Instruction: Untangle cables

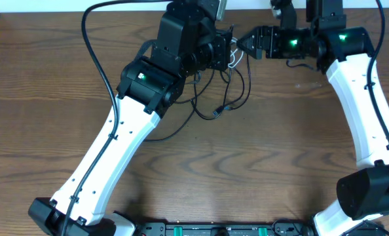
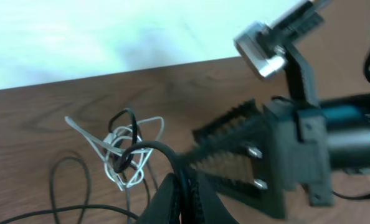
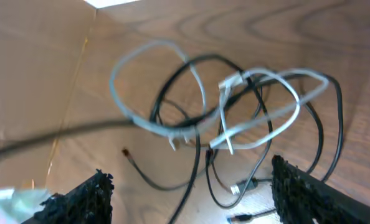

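Early stage, as I'm reading it. The thin black cords (image 3: 200,58) and the short white cord (image 3: 225,112) are hanging in one knot from the left gripper, above the brown wooden table (image 1: 266,157), at 12 o'clock in the overhead view, right between both grippers. Nothing is lying separated yet. The white cord is threading through several black loops, and black tails are trailing out toward 6 and 7 o'clock, one ending in a small plug (image 1: 216,113).

The left gripper (image 2: 180,194) is pressed together and looks to be pinching one black loop arching up into its fingers. The right gripper (image 3: 191,171) is standing spread wide beside the knot, gripping nothing.

What you're left with: all of it. That means freeing the white cord, then parting the black ones.

Hard to read:
- Overhead, both grippers are covering the knot's core.
- Left wrist view is blurring, and the grip point is getting cut off at 6 o'clock.
- Right wrist view is smearing. You can't tell whether the pale loop at 10 o'clock is the same white cord, or what the dark streak at 9 o'clock is.
- You can't count the cords.
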